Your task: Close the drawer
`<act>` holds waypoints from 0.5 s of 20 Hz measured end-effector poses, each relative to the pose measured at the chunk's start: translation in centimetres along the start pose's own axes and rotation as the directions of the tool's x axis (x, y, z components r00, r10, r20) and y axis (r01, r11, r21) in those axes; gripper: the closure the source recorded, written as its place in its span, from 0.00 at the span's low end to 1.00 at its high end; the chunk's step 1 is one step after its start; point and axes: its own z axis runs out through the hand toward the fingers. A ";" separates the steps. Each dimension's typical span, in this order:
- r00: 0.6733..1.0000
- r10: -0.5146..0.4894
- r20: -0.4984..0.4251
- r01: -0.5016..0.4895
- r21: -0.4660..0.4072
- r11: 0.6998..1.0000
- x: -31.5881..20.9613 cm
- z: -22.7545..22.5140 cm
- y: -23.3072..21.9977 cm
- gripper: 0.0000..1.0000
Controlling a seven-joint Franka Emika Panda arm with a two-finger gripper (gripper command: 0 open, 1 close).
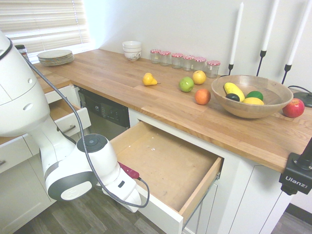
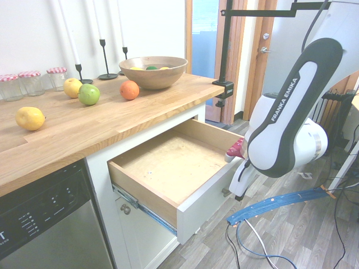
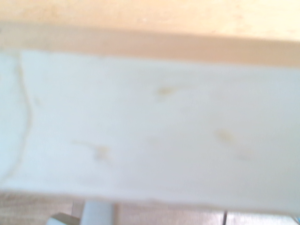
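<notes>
One wide, shallow white-fronted drawer with a pale bare-wood box (image 2: 168, 162) stands pulled well out beneath the butcher-block worktop (image 1: 146, 92). Hidden behind the arm, the tool (image 2: 238, 193) is closed, empty, against the drawer's front. Pushing is underway; next, a steady level shove inward.

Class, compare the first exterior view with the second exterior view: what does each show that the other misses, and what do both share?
Only the first exterior view shows the stack of plates, the white bowls, the red apple, the window blind and the narrower open drawer.

Only the second shows the wooden door and the blue cable on the floor.

Both show the wide open drawer, the wooden fruit bowl, the green apple, the orange, the dishwasher and the arm at the drawer's front.
</notes>
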 end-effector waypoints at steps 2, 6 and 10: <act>1.000 0.005 -0.010 -0.005 0.005 1.000 0.8 0.3 -0.8 1.00; 1.000 0.018 -0.017 -0.018 0.013 1.000 2.9 0.4 -2.4 1.00; 0.999 0.031 -0.008 -0.031 0.019 0.999 5.2 0.2 -4.0 1.00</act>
